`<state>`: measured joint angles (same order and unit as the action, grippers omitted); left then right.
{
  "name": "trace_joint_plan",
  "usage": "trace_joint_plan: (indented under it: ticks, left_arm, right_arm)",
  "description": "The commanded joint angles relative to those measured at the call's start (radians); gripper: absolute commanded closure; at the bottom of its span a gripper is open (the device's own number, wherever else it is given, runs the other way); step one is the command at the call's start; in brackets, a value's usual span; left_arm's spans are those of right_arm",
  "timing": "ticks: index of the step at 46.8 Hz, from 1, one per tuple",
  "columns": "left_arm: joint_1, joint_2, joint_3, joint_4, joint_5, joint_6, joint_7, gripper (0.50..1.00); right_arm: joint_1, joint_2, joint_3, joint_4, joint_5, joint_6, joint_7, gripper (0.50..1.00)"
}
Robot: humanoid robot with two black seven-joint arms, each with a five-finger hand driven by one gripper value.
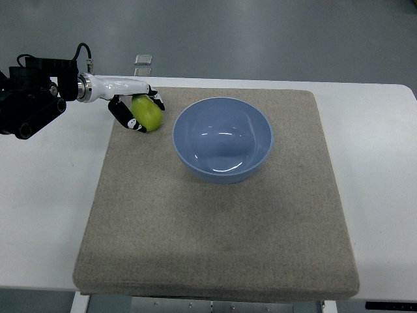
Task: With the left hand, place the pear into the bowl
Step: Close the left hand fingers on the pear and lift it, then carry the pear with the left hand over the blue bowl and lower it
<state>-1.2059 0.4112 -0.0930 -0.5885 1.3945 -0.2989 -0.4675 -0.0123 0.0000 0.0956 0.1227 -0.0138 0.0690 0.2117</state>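
Presently: green pear (pixel 147 112) is grasped by curled fingers (pixel 124 116) of left hand (pixel 133 107), at nine o'clock just beside blue bowl (pixel 222 139) | bowl is seen empty on grey mat (pixel 215 228) | grasp judged done; transfer and release remain | right hand unseen.

No readable text, labels, numbers or signs anywhere

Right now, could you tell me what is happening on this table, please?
The left robot hand has its fingers wrapped around a green pear at the far left part of a grey mat. A blue bowl sits empty just right of it. The pear is not in the bowl yet.
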Motion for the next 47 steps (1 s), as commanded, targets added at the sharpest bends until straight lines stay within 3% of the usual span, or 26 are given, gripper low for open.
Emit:
trace_joint_plan:
  ticks: [1, 11, 47]
  left_arm:
    - [-0.015, 0.0, -0.013, -0.004, -0.003, 0.004, -0.003, 1.0]
    - [-0.063, 0.011, -0.054, -0.065, -0.005, 0.052, -0.005, 1.0]
    - [-0.11, 0.029, -0.103, -0.362, -0.002, 0.044, -0.006, 1.0]
  right_arm:
    - [0.0, 0.0, 0.0, 0.0, 0.0, 0.0, 0.0, 0.574]
    - [0.0, 0.0, 0.0, 0.0, 0.0, 0.0, 0.0, 0.574]
    - [0.0, 0.0, 0.0, 0.0, 0.0, 0.0, 0.0, 0.574]
